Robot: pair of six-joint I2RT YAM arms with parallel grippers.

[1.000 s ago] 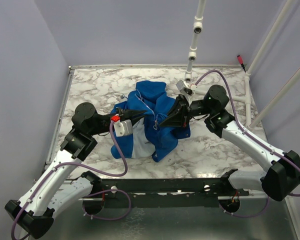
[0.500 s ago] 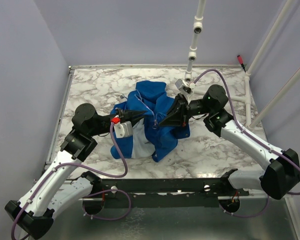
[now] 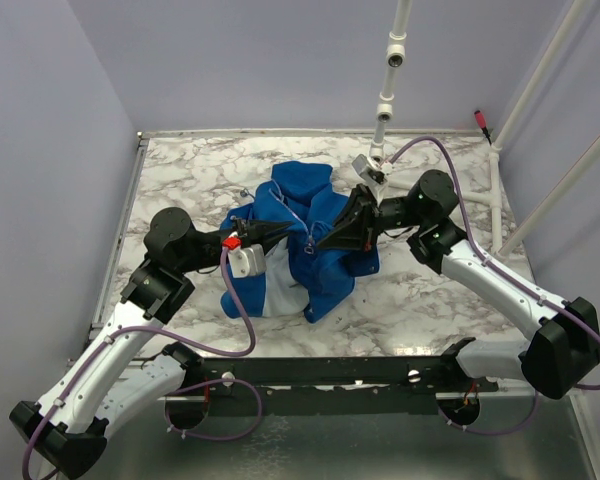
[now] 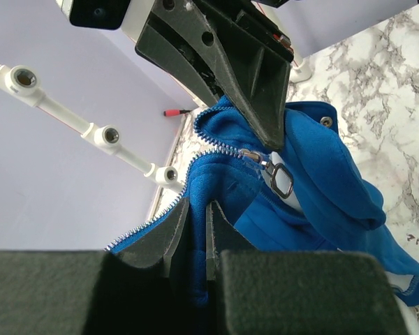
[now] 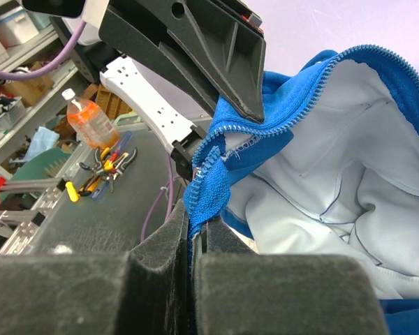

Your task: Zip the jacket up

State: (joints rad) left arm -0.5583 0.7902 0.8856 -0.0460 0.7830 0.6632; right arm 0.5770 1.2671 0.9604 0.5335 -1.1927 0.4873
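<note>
The royal-blue jacket [image 3: 310,262] lies bunched in the middle of the marble table, its pale lining [image 5: 335,188] showing. My left gripper [image 3: 296,231] comes in from the left and is shut on a fold of blue fabric [image 4: 195,209] beside the zipper teeth. My right gripper [image 3: 320,246] comes in from the right, shut on the other zipper edge [image 5: 211,183]. The two grippers' tips nearly meet over the jacket's front. In the left wrist view the metal zipper slider and pull [image 4: 276,174] hang just below the right gripper's black finger [image 4: 251,91].
The marble table [image 3: 180,170] is walled on the left, back and right. A white pipe [image 3: 385,105] hangs above the back edge behind the jacket. A small red-tipped piece [image 3: 480,120] is at the back right corner. Purple cables loop from both wrists.
The right wrist has edged slightly toward the back of the table with the fabric still in it. The left arm has not moved.
</note>
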